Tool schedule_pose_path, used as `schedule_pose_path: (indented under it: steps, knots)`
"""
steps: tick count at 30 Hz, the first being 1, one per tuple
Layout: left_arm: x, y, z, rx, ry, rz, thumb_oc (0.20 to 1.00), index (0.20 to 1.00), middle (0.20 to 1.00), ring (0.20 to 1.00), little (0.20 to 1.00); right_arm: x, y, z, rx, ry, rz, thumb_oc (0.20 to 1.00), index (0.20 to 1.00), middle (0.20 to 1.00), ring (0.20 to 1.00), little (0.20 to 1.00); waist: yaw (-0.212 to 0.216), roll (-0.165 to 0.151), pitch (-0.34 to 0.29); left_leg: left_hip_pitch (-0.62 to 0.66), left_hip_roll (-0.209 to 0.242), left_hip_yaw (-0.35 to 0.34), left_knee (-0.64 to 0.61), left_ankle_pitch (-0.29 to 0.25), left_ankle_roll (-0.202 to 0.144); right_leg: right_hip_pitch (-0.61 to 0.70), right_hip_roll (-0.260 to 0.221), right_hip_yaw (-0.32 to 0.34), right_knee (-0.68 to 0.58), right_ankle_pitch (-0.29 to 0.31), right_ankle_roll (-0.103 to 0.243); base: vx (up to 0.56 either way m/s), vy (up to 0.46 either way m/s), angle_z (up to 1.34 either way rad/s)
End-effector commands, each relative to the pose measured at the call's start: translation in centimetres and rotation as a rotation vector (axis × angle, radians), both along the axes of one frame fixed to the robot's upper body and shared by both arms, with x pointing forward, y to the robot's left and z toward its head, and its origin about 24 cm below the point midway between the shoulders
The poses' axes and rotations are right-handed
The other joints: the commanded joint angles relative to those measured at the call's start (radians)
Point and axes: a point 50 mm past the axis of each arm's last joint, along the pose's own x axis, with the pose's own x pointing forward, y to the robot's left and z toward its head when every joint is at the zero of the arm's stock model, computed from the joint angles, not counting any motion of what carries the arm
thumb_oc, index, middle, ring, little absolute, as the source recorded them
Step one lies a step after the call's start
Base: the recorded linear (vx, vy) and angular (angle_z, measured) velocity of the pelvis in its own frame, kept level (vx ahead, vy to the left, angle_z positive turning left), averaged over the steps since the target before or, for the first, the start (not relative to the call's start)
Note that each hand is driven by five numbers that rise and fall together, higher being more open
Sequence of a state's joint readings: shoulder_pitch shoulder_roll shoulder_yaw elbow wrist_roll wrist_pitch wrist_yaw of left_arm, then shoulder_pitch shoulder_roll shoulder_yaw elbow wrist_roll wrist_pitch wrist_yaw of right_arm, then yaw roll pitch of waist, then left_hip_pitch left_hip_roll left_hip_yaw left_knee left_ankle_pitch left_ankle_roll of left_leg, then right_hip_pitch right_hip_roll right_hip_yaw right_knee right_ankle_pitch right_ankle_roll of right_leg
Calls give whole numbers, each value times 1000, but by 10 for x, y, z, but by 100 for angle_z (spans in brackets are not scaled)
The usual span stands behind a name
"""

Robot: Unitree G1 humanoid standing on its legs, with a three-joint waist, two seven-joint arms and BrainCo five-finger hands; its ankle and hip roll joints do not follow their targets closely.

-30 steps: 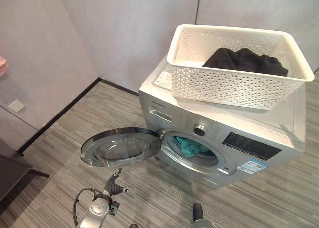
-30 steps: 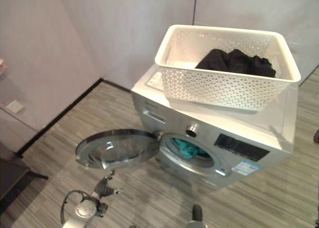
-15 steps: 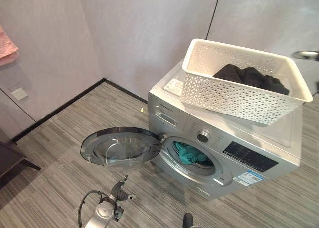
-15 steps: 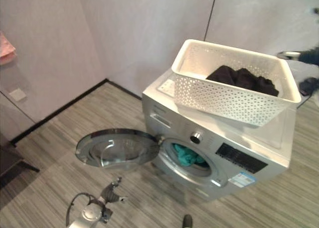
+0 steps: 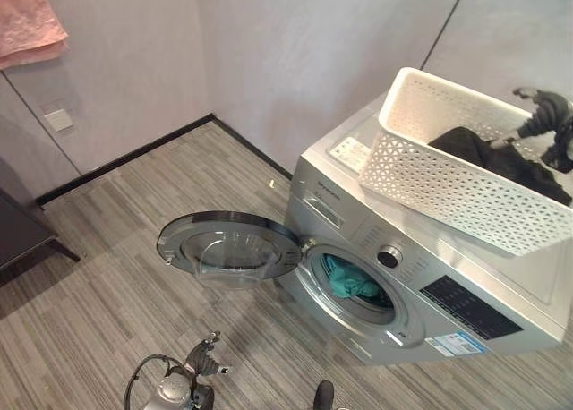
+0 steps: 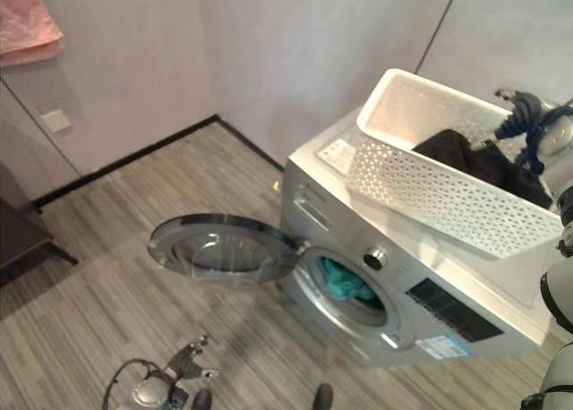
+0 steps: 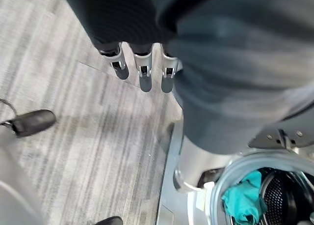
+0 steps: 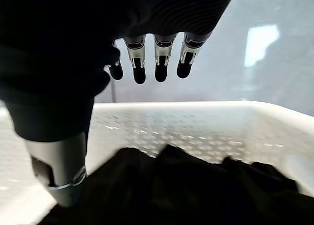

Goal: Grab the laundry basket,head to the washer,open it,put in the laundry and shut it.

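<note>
Here, in the eye views, the basket [image 5: 466, 173] sits atop the washer [image 6: 394, 267], its door [image 5: 228, 244] swung wide for loading; left wrist view: left hand [image 7: 142, 68] idle, fingers relaxed, near the drum's teal cloth [image 7: 243, 200]; right wrist view: right hand [image 8: 147, 58] released above the black laundry [image 8: 196, 185], presumably ready to grab.
</note>
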State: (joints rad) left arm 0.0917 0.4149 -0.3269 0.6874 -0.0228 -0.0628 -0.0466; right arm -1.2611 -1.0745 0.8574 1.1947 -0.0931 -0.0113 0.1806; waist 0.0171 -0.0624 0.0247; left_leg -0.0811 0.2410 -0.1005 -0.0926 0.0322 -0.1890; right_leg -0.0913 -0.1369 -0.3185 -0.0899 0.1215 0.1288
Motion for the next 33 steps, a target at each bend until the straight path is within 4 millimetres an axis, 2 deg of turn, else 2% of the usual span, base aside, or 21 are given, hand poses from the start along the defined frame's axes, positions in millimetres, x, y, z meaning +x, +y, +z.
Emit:
schedule_pose_path:
  steps: [1,6,7,9,10,12,16,19,20,21,22,26,29,32,33]
  knots:
    - [35,-6,25,-17,-141,-120,1000,1000,1000,1000,1000,-28,-32,39,-27,-104,-141,1000,1000,1000,1000,1000,21,-24,31,12,21,47,5,-2,10,-16,-30,60,9,-79,48,-17,10,10]
    - [42,2,39,-24,-199,-106,1000,1000,1000,1000,1000,-58,-66,23,-10,-48,-289,1000,1000,1000,1000,1000,33,9,52,-42,15,24,5,19,5,-47,-33,43,11,-84,45,-7,1,16]
    - [42,3,39,-24,-198,-106,1000,1000,1000,1000,1000,-58,-66,22,-9,-47,-290,1000,1000,1000,1000,1000,33,8,51,-44,16,24,5,19,5,-48,-33,42,11,-84,45,-25,-8,11]
    - [46,4,50,-36,-239,-129,1000,1000,1000,1000,1000,-82,-87,17,-5,-30,-394,1000,1000,1000,1000,1000,41,28,78,-79,12,10,5,38,2,-70,-35,39,12,-86,42,-24,-16,24]
    - [46,4,50,-35,-238,-130,1000,1000,1000,1000,1000,-83,-88,17,-3,-29,-395,1000,1000,1000,1000,1000,41,27,76,-81,12,8,5,39,1,-71,-34,37,13,-86,41,1,-21,26]
    - [43,8,54,-40,-245,-133,1000,1000,1000,1000,1000,-106,-105,0,38,19,-485,1000,1000,1000,1000,1000,45,46,106,-119,9,-6,5,58,1,-94,-35,37,10,-87,38,10,-36,17]
    - [42,6,53,-35,-233,-156,1000,1000,1000,1000,1000,-112,-109,-13,74,56,-501,1000,1000,1000,1000,1000,47,50,122,-141,7,-11,5,70,-2,-114,-34,41,8,-86,37,-4,-22,10]
    - [42,2,53,-36,-230,-176,1000,1000,1000,1000,1000,-106,-105,-23,83,100,-477,1000,1000,1000,1000,1000,47,49,131,-157,6,-10,5,75,-3,-131,-31,49,6,-83,36,-11,-20,5]
    - [42,0,53,-40,-230,-182,1000,1000,1000,1000,1000,-102,-102,-25,94,102,-464,555,555,555,555,555,45,49,133,-158,6,-10,5,75,-3,-136,-29,52,6,-82,36,0,0,0]
    - [43,-1,52,-41,-229,-185,1000,1000,1000,1000,1000,-99,-100,-26,101,101,-453,253,253,253,253,253,45,48,133,-160,7,-8,5,77,-3,-138,-29,54,6,-81,36,0,0,0]
    - [43,-4,52,-45,-229,-192,1000,1000,1000,1000,1000,-94,-97,-27,112,92,-440,200,200,200,200,200,45,46,132,-158,8,-7,5,75,-2,-139,-27,57,6,-81,35,0,0,0]
    - [44,-11,51,-54,-228,-216,1000,1000,1000,1000,1000,-81,-87,-20,126,44,-397,200,200,200,200,200,48,43,120,-140,12,-1,5,68,-2,-125,-24,62,4,-83,37,0,0,0]
    - [44,-13,50,-62,-227,-211,1000,1000,1000,1000,1000,-79,-86,-11,136,-2,-396,200,200,200,200,200,47,42,112,-131,11,-2,5,61,-1,-116,-24,60,3,-84,39,0,0,0]
    - [45,-14,48,-64,-220,-206,1000,1000,1000,1000,1000,-83,-89,9,185,-148,-411,200,200,200,200,200,48,36,99,-115,9,-3,5,49,-1,-97,-27,57,3,-86,42,4,8,-3]
    - [45,-14,48,-64,-221,-206,1000,1000,1000,1000,1000,-83,-89,10,185,-149,-411,200,200,200,200,200,47,37,99,-116,8,-4,5,50,0,-97,-28,56,3,-86,43,0,0,0]
